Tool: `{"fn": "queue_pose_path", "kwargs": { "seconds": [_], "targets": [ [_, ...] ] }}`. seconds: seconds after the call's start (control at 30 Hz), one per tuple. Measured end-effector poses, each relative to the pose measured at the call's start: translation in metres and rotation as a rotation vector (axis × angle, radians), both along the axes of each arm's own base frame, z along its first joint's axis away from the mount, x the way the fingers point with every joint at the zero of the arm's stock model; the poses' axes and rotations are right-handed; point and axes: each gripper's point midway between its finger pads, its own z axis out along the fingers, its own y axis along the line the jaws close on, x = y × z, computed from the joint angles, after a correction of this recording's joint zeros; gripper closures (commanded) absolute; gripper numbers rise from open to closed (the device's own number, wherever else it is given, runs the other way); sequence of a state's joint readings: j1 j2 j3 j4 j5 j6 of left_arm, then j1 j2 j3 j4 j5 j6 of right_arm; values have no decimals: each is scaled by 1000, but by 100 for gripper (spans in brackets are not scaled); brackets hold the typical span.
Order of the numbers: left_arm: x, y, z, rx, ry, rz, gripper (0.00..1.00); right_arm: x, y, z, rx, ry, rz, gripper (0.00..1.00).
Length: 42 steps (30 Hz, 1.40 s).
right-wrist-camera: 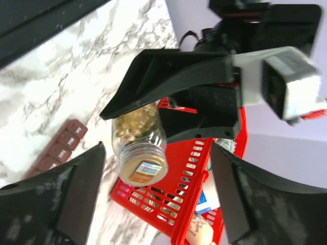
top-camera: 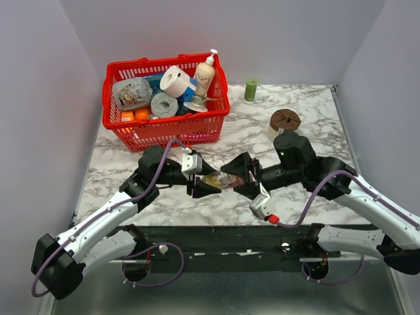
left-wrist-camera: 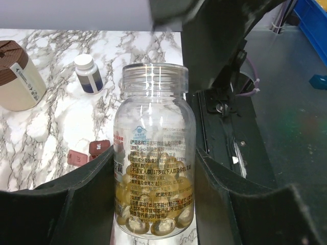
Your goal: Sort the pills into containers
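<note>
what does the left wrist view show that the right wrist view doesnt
Only the left wrist view: a white-capped bottle and a brown-lidded tub standing on the table.
Only the right wrist view: the red basket.
Both: the uncapped clear bottle of pills, gripped by the left claw, plus the right claw, the organiser and the table.

Pill bottle point(top-camera: 218, 179) above mid-counter point(top-camera: 249, 125), in left tool point(top-camera: 202, 186), mouth toward right tool point(top-camera: 237, 178). Pills point(left-wrist-camera: 153, 214) in bottle's base. Pill organiser strip point(right-wrist-camera: 60, 147) on counter near bottle. Basket point(top-camera: 164, 131) behind, far left. Cylindrical cap point(top-camera: 251, 90) right of basket. Lidded jar point(top-camera: 284, 122) further right, small capped bottle point(left-wrist-camera: 87, 74) beside it.
</note>
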<state>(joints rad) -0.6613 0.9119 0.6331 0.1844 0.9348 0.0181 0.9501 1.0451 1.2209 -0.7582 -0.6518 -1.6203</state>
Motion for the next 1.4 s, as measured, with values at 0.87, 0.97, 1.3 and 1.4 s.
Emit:
{"fn": "queue_pose_path", "kwargs": {
  "seconds": [0.87, 0.97, 1.3, 1.4],
  "targets": [
    [15, 11, 11, -8, -87, 137, 100, 44, 18, -4, -103, 1356, -868, 9],
    [17, 13, 15, -15, -100, 156, 100, 40, 17, -6, -113, 1375, -869, 17],
    [18, 13, 18, -24, -105, 168, 100, 34, 15, -7, -147, 1362, -808, 79],
    [16, 13, 19, -30, -106, 156, 100, 32, 15, -4, -154, 1296, -736, 81]
  ]
}}
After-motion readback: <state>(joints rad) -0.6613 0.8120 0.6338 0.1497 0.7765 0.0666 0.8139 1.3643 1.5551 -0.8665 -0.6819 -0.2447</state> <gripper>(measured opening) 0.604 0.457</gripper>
